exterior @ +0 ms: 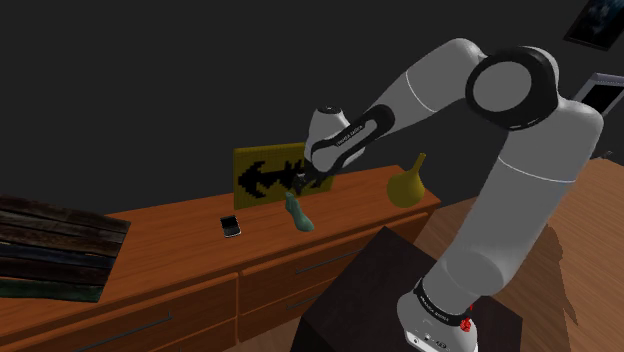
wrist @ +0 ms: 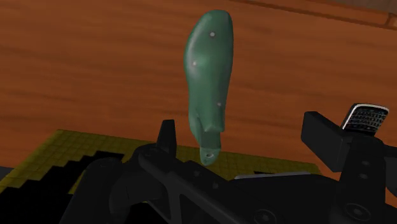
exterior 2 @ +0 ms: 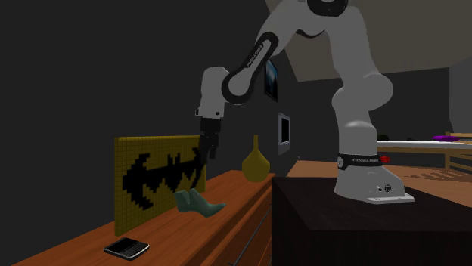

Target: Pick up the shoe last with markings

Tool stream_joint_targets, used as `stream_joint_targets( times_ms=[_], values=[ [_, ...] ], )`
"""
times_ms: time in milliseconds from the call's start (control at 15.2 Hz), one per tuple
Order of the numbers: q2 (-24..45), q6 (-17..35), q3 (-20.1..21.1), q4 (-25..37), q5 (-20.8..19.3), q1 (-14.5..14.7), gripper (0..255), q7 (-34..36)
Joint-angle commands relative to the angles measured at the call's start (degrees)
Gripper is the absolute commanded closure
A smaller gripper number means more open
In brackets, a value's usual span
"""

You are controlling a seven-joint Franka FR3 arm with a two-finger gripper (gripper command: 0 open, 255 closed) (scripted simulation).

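Your claw (exterior: 300, 185) hangs wide open and empty above the green last (exterior: 298, 213) lying on the dresser (exterior: 170, 228), set to straddle it.

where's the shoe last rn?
The green last sits on the dresser mid shoulder view, just below the gripper, between the phone to the left and the vase to the right.
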Motion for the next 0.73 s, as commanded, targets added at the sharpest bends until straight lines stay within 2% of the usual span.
stream_joint_targets(
  times_ms=[0,462,660],
  values=[
    [5.1,2.0,-0.6,3.2,-1.0,0.1,0,1.8],
    [21.2,7.3,-3.1,14.8,-2.5,1.1,0,6.3],
    [23.3,8.5,-3.4,15.8,-2.6,1.3,0,6.7]
  ],
)
